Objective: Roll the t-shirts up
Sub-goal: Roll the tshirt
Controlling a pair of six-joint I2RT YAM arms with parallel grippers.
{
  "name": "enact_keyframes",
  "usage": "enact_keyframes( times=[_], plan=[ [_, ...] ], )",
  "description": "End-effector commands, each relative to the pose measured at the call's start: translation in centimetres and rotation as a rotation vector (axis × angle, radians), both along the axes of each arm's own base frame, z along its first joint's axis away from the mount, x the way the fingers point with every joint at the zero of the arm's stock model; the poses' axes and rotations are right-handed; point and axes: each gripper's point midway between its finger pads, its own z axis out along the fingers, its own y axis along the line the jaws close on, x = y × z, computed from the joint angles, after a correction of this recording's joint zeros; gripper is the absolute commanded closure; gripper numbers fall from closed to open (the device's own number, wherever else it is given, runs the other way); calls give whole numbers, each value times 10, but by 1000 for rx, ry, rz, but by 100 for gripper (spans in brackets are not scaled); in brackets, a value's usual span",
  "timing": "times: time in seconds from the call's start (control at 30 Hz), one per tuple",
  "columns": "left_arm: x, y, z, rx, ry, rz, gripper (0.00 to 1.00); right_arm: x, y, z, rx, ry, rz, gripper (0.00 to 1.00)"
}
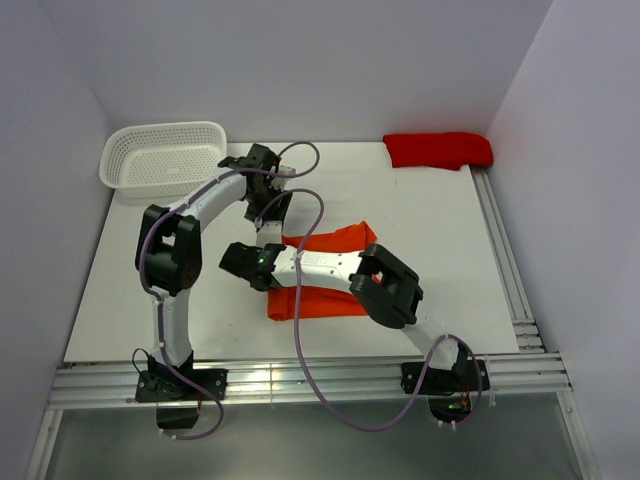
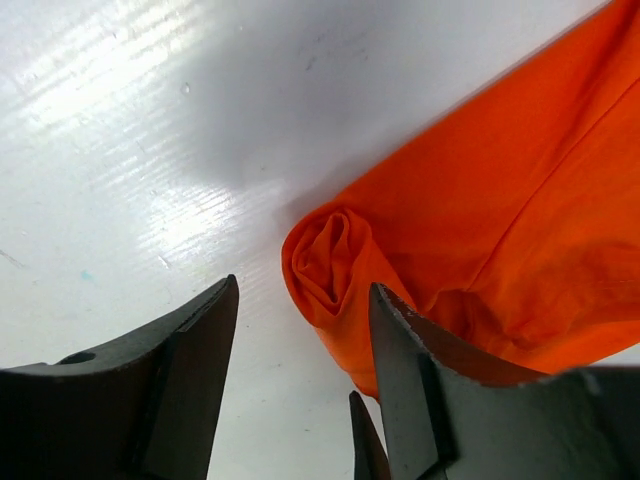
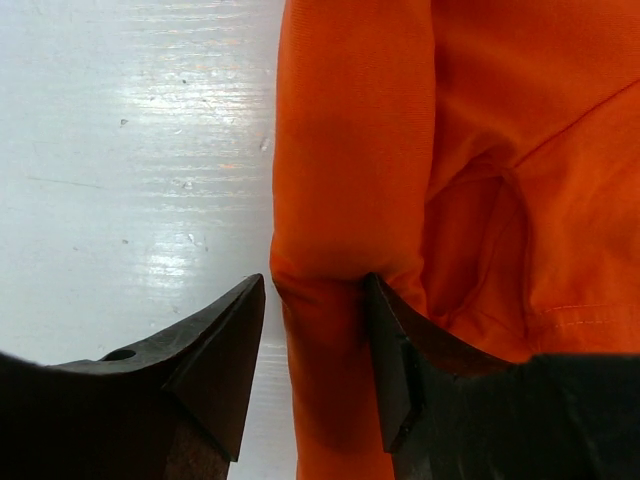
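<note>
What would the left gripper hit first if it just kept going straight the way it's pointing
Most likely the rolled end of the orange t-shirt, which lies just ahead of the open left gripper, slightly toward its right finger. Otherwise it would meet the bare white table. Depth is hard to judge.

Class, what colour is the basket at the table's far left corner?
White. The basket shows best in the top external view, beside the left arm.
</note>
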Motion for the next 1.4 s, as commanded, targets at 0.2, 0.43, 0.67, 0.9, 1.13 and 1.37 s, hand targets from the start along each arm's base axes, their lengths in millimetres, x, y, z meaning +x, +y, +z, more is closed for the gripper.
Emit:
enact_keyframes(
  times=[0.2,0.43,0.67,0.9,1.13,1.37],
  plan=[
    [17,-12,38,-68,-34,-17,37,-15,-25,-23,-160,63,-13,55],
    [23,-3,60,-140,-52,-42,33,-16,-19,-15,-19,44,15,66],
    [12,15,73,-279,-33,-74,32,-15,5,29,566,9,86,68],
    [-10,28,62,-347,-2,-106,32,-1,26,67,963,8,120,68],
    [-21,30,28,-355,27,-104,31,9,28,63,1177,60,62,69],
    [-17,29,-5,-317,38,-67,33,8,9,31,1088,110,-32,68]
  ],
)
